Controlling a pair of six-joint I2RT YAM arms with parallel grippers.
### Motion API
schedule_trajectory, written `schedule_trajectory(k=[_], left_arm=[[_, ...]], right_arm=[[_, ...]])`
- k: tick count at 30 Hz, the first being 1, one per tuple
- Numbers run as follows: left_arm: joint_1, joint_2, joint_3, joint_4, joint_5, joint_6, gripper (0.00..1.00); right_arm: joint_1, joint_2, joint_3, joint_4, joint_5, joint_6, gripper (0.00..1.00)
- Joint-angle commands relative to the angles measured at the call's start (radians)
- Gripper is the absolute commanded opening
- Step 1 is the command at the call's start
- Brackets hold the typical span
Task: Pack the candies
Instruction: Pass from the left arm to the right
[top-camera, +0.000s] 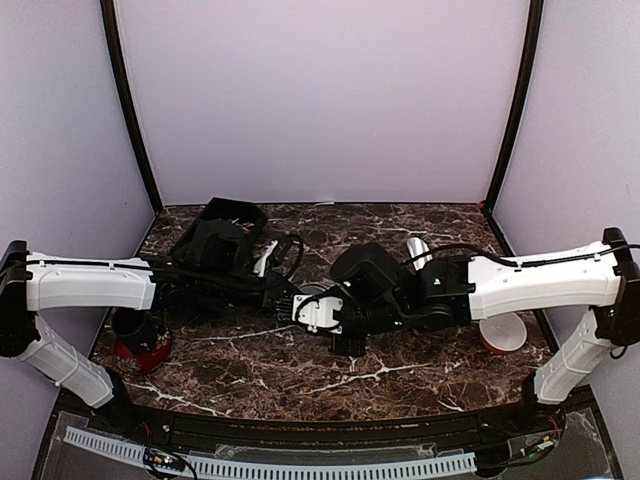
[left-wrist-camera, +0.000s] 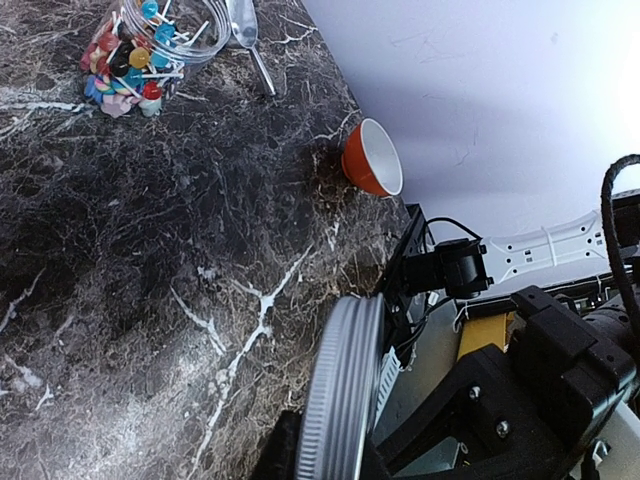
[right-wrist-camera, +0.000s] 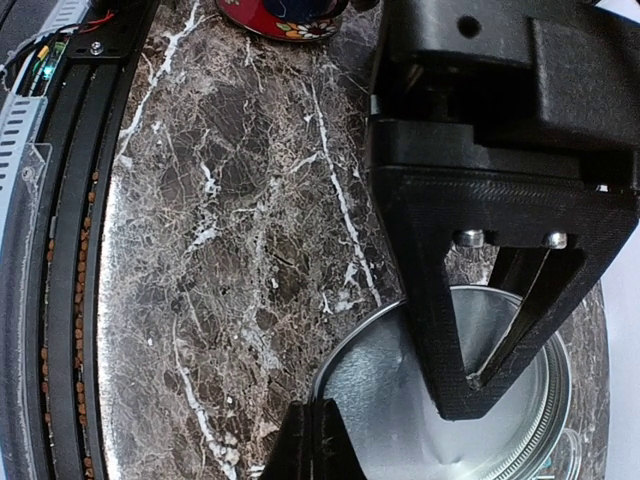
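candies (left-wrist-camera: 125, 62) | tiny, mixed red, blue, yellow, pink, orange | heaped in an upright glass jar (left-wrist-camera: 205, 30) | on marble table (left-wrist-camera: 150, 260)

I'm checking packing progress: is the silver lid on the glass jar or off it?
Off. The silver lid is gripped in the left end effector, well apart from the glass jar that holds the candies.

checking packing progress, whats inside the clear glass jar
Many small mixed-colour candies, some on white sticks, show inside the clear glass jar. The jar runs off the picture's edge, so its fill level cannot be told.
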Motion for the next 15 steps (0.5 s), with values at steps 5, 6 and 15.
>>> schedule_trajectory(k=[5, 6, 15], left_arm=[[-0.01, -0.06, -0.008, -0.072, -0.026, 0.029, 0.2], [-0.01, -0.072, -0.007, -0.074, -0.035, 0.033, 0.27], [0.027, -0.271, 0.008, -0.149, -0.159, 0.164, 0.83]], right_arm=[[-0.026, -0.004, 0.07, -0.038, -0.028, 0.071, 0.0], [-0.026, -0.007, 0.07, -0.041, -0.036, 0.079, 0.0], [-0.034, -0.059, 0.046, -0.05, -0.145, 0.128, 0.0]])
